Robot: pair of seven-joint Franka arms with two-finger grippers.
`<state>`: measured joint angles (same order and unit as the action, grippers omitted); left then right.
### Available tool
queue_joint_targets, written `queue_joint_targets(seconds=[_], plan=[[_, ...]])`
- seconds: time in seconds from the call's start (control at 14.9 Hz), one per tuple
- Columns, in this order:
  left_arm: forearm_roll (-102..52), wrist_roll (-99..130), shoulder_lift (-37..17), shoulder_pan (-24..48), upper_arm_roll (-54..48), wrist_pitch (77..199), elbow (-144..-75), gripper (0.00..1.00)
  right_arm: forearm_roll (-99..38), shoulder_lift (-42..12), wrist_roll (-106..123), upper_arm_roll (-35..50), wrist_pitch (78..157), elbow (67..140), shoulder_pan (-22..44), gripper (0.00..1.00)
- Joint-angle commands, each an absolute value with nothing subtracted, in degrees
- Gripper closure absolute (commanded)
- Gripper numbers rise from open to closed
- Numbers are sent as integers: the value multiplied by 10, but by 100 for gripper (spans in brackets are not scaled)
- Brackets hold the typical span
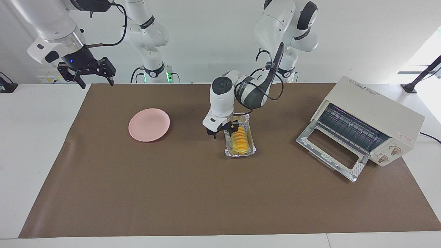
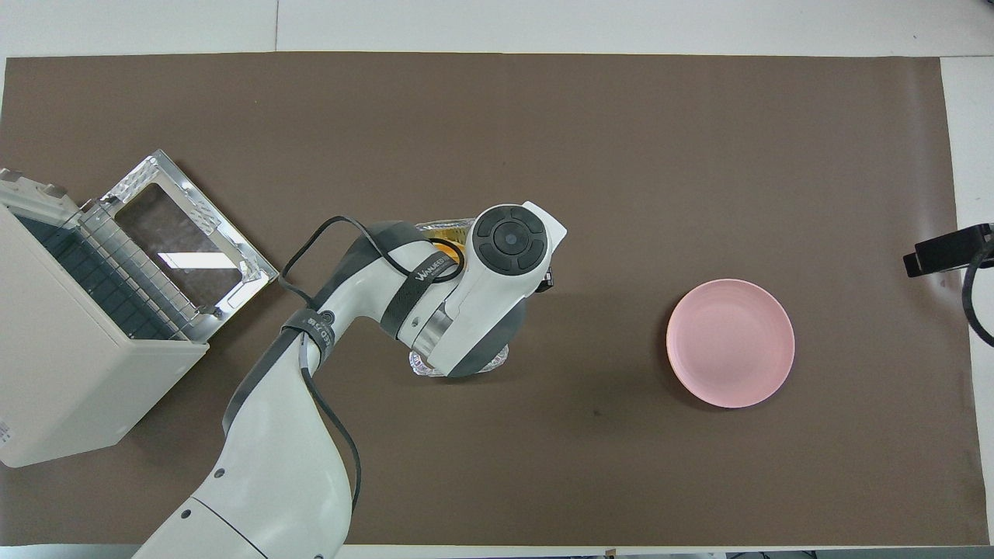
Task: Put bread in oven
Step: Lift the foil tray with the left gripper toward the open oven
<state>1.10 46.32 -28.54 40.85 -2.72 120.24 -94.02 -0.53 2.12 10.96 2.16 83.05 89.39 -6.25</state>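
One small golden-yellow ridged loaf of bread [image 1: 240, 139] lies in one crinkled silver foil tray [image 1: 253, 140]. There is one round pink plate [image 1: 149, 124], one boxy cream-white toaster oven [image 1: 375, 110] with one glass drop-down door [image 1: 330, 148] and two round knobs [image 1: 395, 150], one brown table mat [image 1: 206, 193], and two white robot arms [image 1: 224, 100].

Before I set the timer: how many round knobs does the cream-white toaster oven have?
2, both on the cream-white toaster oven front panel, beside its open glass door: one knob and another knob just below it. Other faces are hidden.
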Motion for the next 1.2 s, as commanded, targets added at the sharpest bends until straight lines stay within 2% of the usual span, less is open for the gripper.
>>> queue_joint_targets(seconds=[0.0, 0.07, 0.27, 0.47, 0.67, 0.87, 1.14], plan=[[23, 487, -274, 412, -25, 1218, -971, 82, 3, 25, 115, 23, 825, 898, -62, 0], [23, 486, -272, 411, -25, 1218, -978, 100, 3, 25, 115, 23, 825, 898, -62, 0], [19, 488, -271, 403, -23, 1202, -974, 100, 3, 25, 115, 23, 825, 898, -63, 0], [7, 509, -279, 385, -1, 1128, -913, 100, 3, 25, 115, 23, 825, 898, -62, 0], [-18, 566, -276, 322, 13, 1091, -876, 100, 3, 25, 115, 23, 825, 898, -63, 0], [-40, 564, -231, 240, 13, 1078, -881, 100, 3, 25, 116, 23, 825, 898, -62, 0], [-26, 554, -227, 186, 26, 1070, -886, 100, 3, 25, 115, 23, 825, 898, -63, 0]])
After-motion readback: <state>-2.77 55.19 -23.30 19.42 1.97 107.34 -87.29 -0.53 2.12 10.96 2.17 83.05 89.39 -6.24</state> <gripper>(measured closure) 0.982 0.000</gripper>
